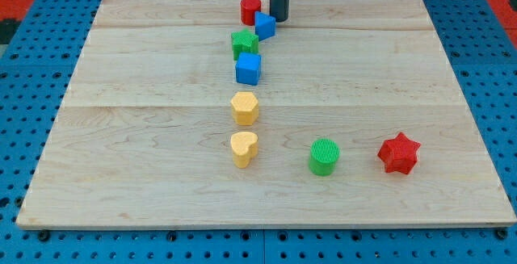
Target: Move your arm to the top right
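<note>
Spanning the view, the wooden surface lies bare toward its top right. No claw exists to clench; my tip, rigid, stands top centre, touching the light blue block beside the red cylinder.

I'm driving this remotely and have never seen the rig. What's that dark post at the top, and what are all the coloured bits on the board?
There is one camera view, looking down across a wooden board. The dark post is the robot arm's rod; it has no gripper and holds nothing. My tip only slides and pushes. It sits near the view's top, just right of the red cylinder and close above the small blue block. Below them run a green star, a blue cube, a yellow hexagon and a yellow heart. Toward the bottom right stand a green cylinder and a red star.
</note>
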You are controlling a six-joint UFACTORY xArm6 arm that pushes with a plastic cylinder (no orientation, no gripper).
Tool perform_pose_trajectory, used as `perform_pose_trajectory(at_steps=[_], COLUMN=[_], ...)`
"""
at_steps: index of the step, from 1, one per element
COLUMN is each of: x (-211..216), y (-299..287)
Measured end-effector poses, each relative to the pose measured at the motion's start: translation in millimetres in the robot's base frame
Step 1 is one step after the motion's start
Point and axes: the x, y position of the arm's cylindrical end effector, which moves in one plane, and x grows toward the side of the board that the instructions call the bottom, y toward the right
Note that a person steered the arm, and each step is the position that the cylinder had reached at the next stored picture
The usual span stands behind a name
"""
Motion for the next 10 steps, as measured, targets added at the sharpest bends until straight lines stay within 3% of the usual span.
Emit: perform_pose_trajectory(at_steps=[1,3,5,6,8,10], x=[3,14,19,44,50,43], y=[7,-33,7,5,8,97])
